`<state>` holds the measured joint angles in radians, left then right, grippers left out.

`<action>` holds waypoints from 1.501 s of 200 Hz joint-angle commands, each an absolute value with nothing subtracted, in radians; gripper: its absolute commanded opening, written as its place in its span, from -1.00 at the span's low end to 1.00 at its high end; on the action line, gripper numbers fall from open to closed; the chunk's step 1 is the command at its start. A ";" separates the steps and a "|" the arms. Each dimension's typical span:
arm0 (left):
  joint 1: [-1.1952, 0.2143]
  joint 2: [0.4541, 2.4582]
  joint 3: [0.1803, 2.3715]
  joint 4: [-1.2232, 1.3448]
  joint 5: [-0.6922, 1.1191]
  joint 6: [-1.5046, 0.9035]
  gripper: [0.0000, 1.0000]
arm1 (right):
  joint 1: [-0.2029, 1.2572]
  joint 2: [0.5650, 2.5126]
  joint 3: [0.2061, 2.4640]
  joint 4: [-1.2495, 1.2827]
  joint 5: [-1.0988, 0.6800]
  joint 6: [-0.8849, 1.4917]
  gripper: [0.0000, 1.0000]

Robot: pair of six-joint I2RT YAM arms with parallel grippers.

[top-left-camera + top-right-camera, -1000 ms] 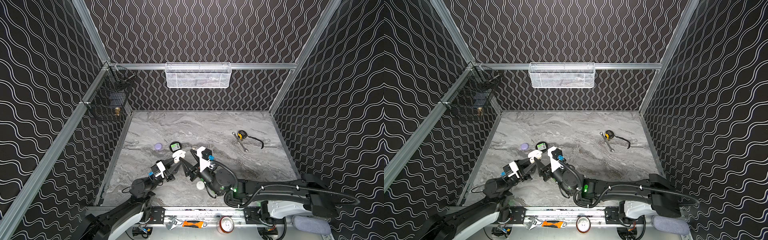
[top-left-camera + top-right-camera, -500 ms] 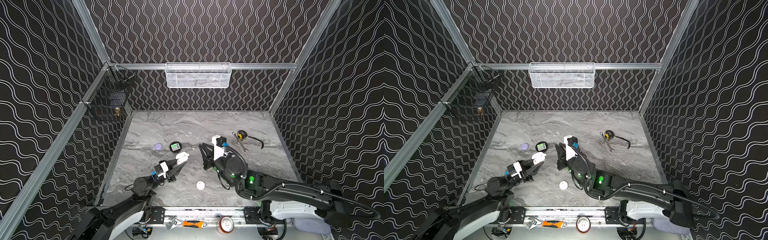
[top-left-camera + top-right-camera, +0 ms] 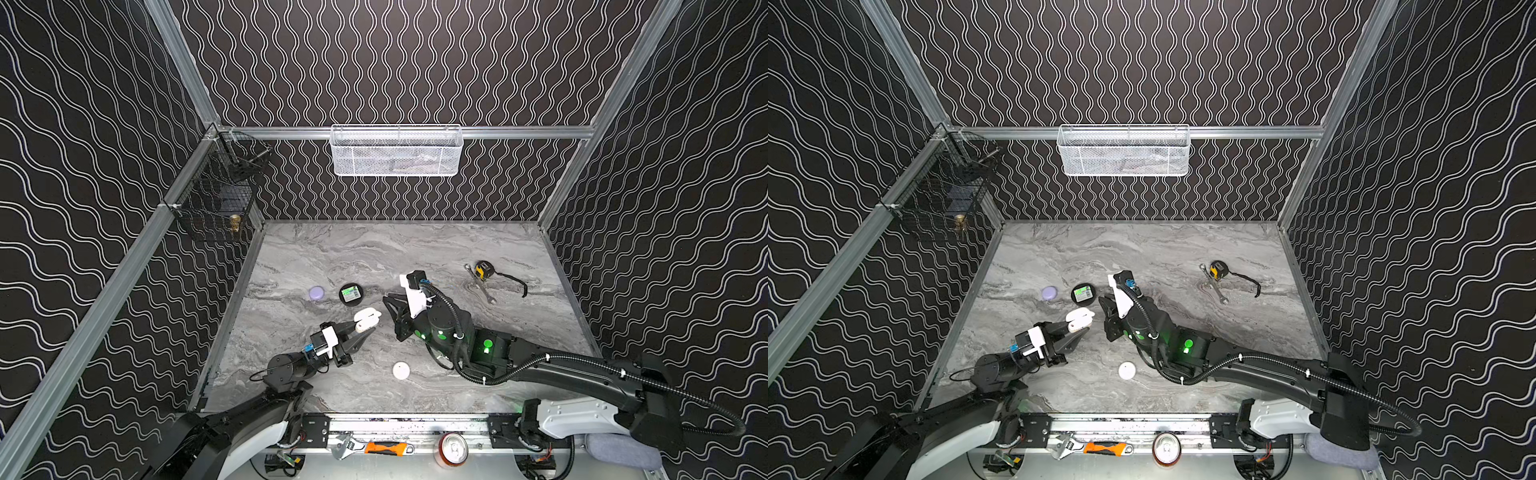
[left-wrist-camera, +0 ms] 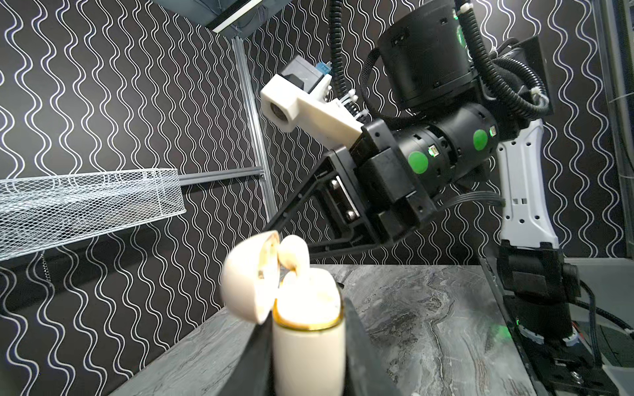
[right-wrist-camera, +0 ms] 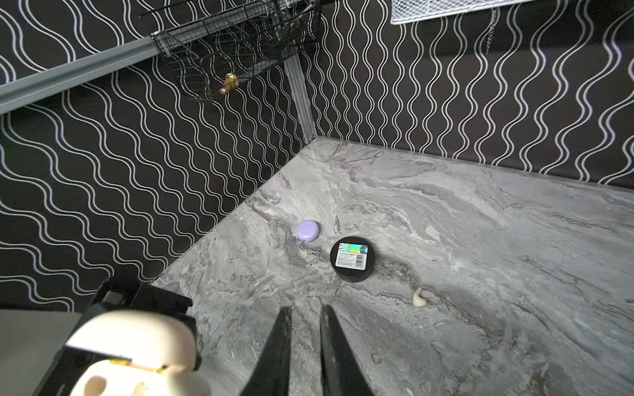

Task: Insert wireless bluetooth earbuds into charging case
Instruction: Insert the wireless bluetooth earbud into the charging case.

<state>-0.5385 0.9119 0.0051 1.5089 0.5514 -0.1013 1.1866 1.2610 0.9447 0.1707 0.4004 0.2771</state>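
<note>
Taking the marbled grey tabletop [image 3: 415, 257] as a clock face with six at the robot's rail, an orange-handled steel adjustable wrench [image 3: 374, 448] and a red-rimmed metal drinks can [image 3: 453, 449] lay nearest, just off the table's edge at six. Just inside, still near six, sat a small white round plastic case [image 3: 401, 370], closed.

Around seven to eight, the left gripper [image 3: 362, 330] was clamped on a cream glossy charging case [image 3: 368, 318] with its hinged lid swung open. In the left wrist view one cream stemmed earbud [image 4: 293, 255] stood in it, perhaps not fully seated, since glare washed out the detail. Just beside the case, toward the centre, the right gripper [image 3: 387, 298] hung empty, its black fingers [image 5: 279, 343] drawn nearly together.

A loose cream earbud [image 5: 418, 297] lay on the bare table near a black round puck [image 3: 351, 294] at ten. The puck's white label carried a rainbow hologram patch and a barcode, with print too small to read. A lilac pebble-shaped case [image 3: 317, 293] lay just beyond it, toward nine.

At two, a yellow-and-black tape measure [image 3: 483, 270] touched a silver spanner [image 3: 482, 286]. At twelve a white mesh basket [image 3: 397, 151] hung on the back rail. A black wire basket [image 3: 220, 195] hung at the ten-to-eleven corner.
</note>
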 commanded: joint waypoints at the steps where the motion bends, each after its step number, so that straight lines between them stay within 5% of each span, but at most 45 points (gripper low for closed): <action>1: -0.541 0.913 -0.009 1.549 0.546 -0.100 -1.00 | 1.197 1.267 0.952 0.190 0.364 0.291 -0.64; 300: -0.540 0.812 -0.001 1.316 0.410 -0.052 -1.00 | 1.361 1.282 1.036 0.111 0.619 0.255 -0.61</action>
